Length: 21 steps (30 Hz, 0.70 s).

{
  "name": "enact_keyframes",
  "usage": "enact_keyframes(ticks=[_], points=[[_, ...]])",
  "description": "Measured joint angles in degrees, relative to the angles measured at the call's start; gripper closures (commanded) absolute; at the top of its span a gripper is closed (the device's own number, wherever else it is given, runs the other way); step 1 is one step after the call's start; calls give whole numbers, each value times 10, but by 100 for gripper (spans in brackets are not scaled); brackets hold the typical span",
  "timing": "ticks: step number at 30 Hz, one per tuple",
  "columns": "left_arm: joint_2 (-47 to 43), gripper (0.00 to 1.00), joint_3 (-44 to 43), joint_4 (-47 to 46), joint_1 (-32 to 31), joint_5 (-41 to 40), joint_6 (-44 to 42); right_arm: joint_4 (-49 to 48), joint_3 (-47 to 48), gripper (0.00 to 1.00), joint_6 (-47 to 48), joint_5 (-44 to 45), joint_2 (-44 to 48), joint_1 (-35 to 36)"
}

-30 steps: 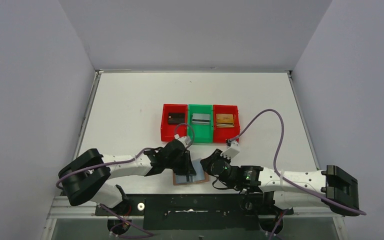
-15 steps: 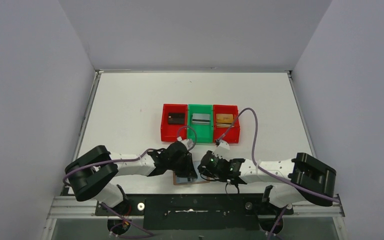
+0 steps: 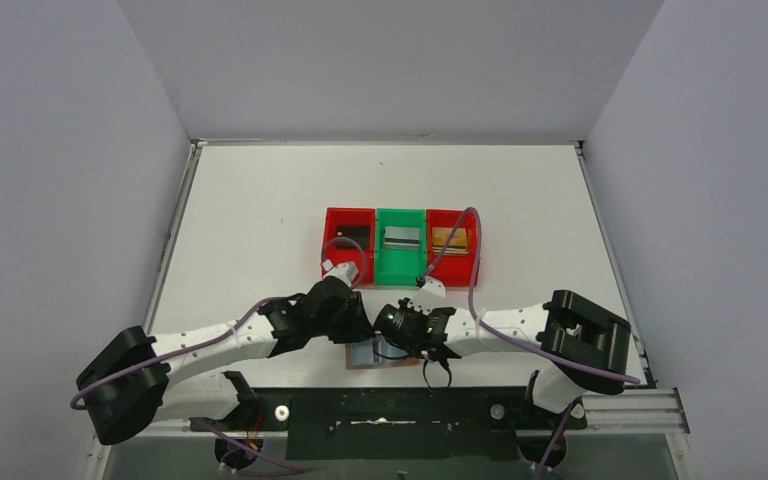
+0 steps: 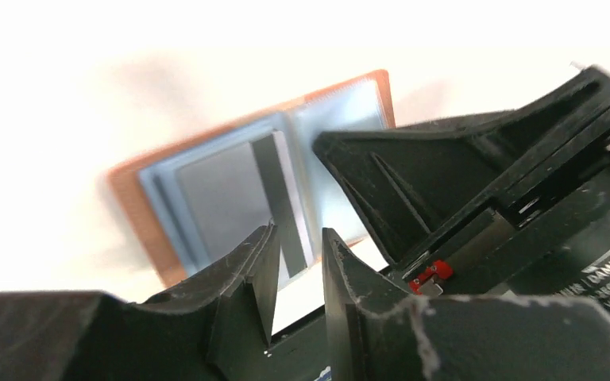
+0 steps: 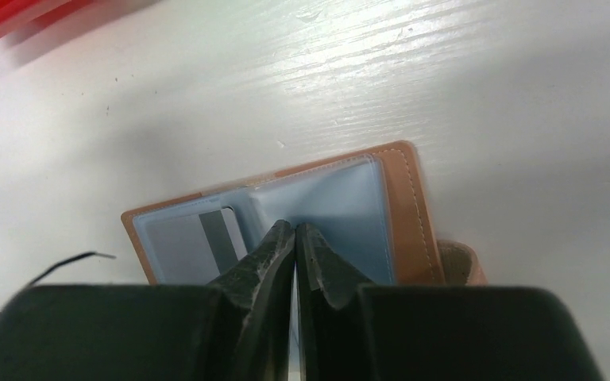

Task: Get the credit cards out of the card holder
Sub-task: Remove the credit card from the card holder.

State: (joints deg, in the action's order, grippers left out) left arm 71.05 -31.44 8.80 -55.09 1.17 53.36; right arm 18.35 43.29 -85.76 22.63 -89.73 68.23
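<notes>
Three bins in row mid-table. From left: left red bin (image 3: 332, 250) holds black card (image 3: 351, 236); green bin (image 3: 401, 262), silver-grey card (image 3: 401, 237); right red bin (image 3: 453, 262), gold-tan card (image 3: 451, 238). Open card holder (image 5: 341, 210) flat by front edge, grey striped card (image 5: 194, 246) in left sleeve. At holder's left, left gripper (image 4: 298, 246), jaws narrowly apart, gripping nothing. Then right gripper (image 5: 295, 234) closed, tips at holder's centre fold. White table (image 3: 260, 220), pale grey walls (image 3: 380, 60). Count: three bins, four cards seen, one holder.
</notes>
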Motion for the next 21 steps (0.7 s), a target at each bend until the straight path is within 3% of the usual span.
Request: enact_keyframes(ticks=[8,17,21], points=[[-96,67,78,13,57,2,4,-62,-42,78,32,-7,30,1],[-101,67,110,-7,58,47,14,-125,-73,78,92,-54,51,0],[-95,72,110,-32,59,56,14,-170,-92,79,108,-75,54,-4]])
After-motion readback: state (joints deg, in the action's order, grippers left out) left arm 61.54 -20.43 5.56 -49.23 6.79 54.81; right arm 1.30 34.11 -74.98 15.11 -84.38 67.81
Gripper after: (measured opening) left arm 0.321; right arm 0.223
